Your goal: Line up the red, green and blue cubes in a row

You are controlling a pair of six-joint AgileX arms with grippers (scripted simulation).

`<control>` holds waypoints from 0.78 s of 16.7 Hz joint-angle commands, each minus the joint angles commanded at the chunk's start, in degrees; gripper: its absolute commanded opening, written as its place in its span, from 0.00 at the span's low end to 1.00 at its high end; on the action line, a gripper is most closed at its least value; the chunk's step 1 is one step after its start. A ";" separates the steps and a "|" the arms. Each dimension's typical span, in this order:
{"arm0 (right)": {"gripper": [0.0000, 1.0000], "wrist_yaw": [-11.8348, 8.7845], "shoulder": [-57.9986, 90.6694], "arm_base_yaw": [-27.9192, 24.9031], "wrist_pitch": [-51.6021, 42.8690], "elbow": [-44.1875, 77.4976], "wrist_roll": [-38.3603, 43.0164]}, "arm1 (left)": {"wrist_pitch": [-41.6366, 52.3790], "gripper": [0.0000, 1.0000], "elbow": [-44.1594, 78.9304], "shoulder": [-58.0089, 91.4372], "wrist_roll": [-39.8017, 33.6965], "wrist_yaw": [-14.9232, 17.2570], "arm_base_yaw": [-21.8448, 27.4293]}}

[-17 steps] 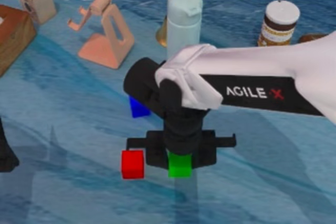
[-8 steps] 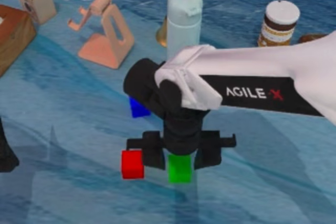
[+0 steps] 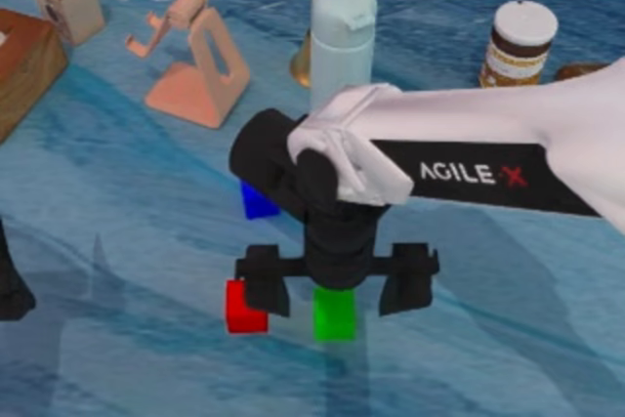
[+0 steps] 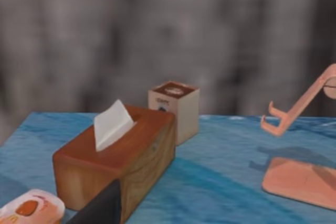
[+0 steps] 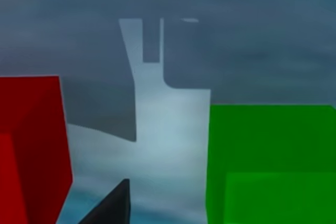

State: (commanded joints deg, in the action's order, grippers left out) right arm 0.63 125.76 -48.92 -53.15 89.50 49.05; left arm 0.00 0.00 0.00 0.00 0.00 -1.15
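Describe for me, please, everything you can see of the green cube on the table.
The green cube is a small, plain, glossy bright green block resting flat on the blue table, near the front middle. It sits just right of the red cube, with a gap between them that the right wrist view also shows. The right gripper hangs directly above it with its fingers spread wide, touching neither side, so the cube lies released. Its rear edge is hidden under the gripper body.

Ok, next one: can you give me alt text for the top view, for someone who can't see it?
The right gripper hangs open over the green cube, its fingers spread clear of it, with the red cube beside the green one. The blue cube sits farther back, half hidden under the arm, on a blue table.
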 joint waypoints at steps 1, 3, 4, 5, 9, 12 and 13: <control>1.00 0.00 0.00 0.00 0.00 0.00 0.00 | 0.00 1.00 0.00 0.00 0.00 0.00 0.00; 1.00 0.00 -0.04 0.08 -0.01 0.01 0.00 | 0.00 1.00 0.00 0.00 0.00 0.00 0.00; 1.00 0.00 -0.07 0.04 -0.21 0.19 0.00 | 0.00 1.00 0.00 0.00 0.00 0.00 0.00; 1.00 -0.01 -0.27 -0.08 -1.01 0.85 -0.01 | 0.00 1.00 0.00 0.00 0.00 0.00 0.00; 1.00 -0.01 -2.49 -0.34 -8.88 5.88 0.07 | 0.00 1.00 0.00 0.00 0.00 0.00 0.00; 1.00 -0.04 -4.27 -0.49 -13.48 9.08 -0.03 | 0.00 1.00 0.00 0.00 0.00 0.00 0.00; 1.00 -0.04 -4.50 -0.49 -13.83 9.37 -0.06 | 0.00 1.00 0.00 0.00 0.00 0.00 0.00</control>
State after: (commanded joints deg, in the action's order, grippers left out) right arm 0.59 121.26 -49.41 -66.98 98.86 48.99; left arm 0.00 0.00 0.00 0.00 0.00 -1.15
